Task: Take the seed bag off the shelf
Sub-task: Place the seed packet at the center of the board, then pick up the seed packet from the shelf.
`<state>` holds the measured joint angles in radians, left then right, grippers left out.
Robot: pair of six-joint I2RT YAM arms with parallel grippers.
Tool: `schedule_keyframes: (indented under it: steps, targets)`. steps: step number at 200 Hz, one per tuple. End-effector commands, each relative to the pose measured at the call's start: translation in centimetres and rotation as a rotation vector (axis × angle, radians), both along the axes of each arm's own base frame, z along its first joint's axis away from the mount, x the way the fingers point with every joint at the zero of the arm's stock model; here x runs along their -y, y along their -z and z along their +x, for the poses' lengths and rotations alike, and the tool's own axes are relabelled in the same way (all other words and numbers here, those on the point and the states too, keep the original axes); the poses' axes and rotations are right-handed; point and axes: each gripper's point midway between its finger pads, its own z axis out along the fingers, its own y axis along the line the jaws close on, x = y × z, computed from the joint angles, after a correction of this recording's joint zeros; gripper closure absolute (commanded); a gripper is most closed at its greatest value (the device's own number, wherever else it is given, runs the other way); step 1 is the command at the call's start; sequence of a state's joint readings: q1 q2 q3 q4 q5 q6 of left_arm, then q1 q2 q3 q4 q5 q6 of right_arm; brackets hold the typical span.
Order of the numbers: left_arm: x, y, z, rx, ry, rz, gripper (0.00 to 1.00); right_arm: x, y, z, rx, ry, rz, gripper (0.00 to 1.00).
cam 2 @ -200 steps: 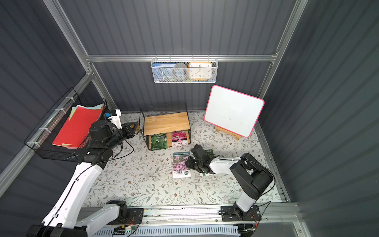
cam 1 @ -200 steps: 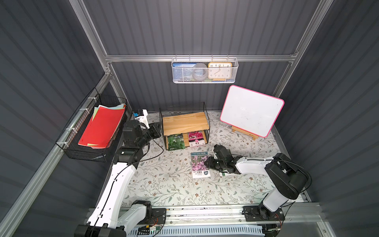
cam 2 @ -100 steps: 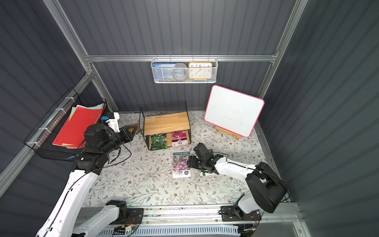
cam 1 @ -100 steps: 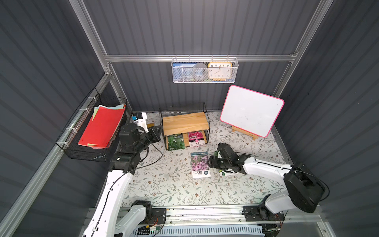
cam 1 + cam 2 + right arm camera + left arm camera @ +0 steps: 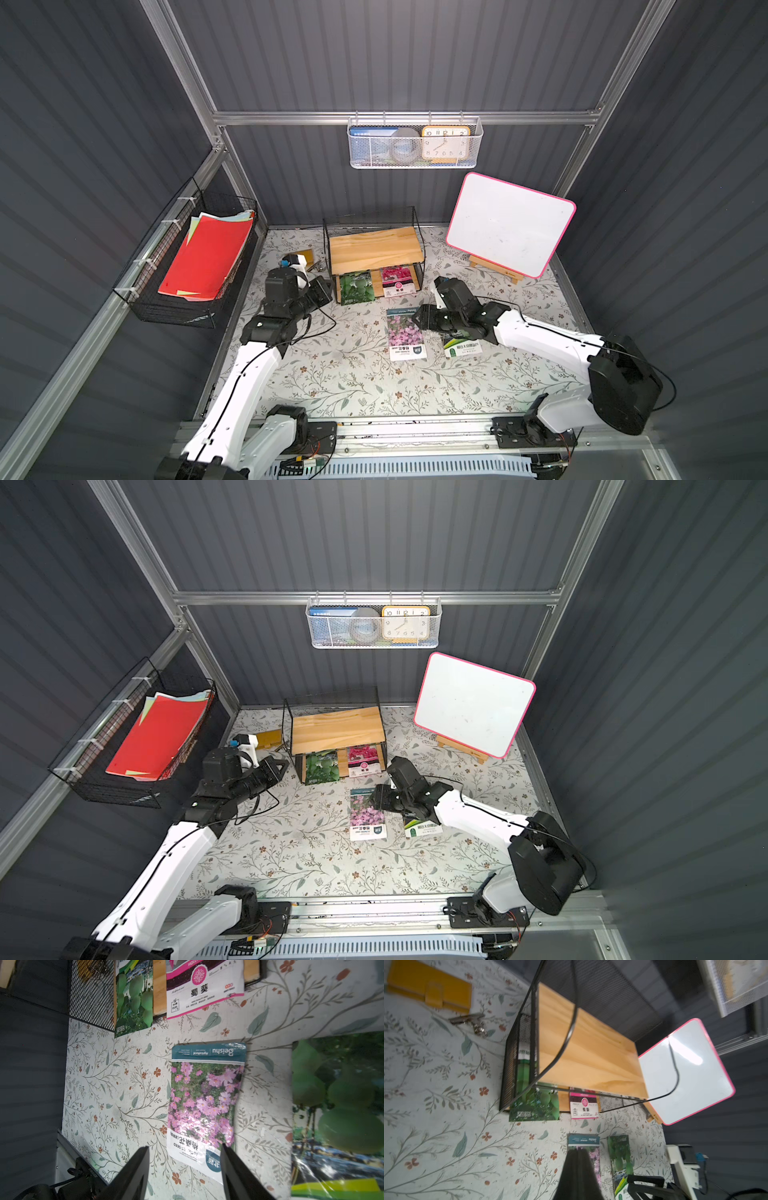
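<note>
Jaws on the right gripper [image 5: 184, 1147] are apart and empty, low over the cosmos seed bag [image 5: 205, 1105] lying flat on the table. A second gourd bag [image 5: 461, 347] lies just beside it, under the wrist. The left gripper [image 5: 325, 291] is clenched with nothing visibly in it, near the left end of the shelf [image 5: 376, 249].

On the lower board sit a green gourd seed bag [image 5: 356, 287] and a pink hollyhock seed bag [image 5: 398, 280], both overhanging the front edge. I'd take the hollyhock with the right: come in low, pinch the overhang, pull straight out.

Upper board and front wire leave little headroom. The whiteboard [image 5: 509, 224] is near that arm. The yellow wallet [image 5: 428, 987] and keys [image 5: 471, 1020] are close together.
</note>
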<state>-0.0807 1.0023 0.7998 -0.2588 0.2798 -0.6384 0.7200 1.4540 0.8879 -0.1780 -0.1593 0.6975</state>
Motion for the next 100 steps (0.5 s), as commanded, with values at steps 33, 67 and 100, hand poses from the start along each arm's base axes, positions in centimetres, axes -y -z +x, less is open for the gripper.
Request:
schedule_keyframes:
  steps: [33,67,100]
  targets:
    - [-0.2,0.8,2.5,0.07,-0.075,-0.076,1.0,-4.4,-1.1,1.6,0.037,-0.019,0.11,0.44]
    - [-0.6,2.0,1.4,0.029,-0.104,-0.091,1.0,-5.4,-0.6,3.2,0.039,0.07,0.16,0.45]
    - [-0.3,3.5,0.6,-0.002,-0.096,-0.118,1.0,-5.4,0.4,5.2,0.025,0.23,0.22,0.45]
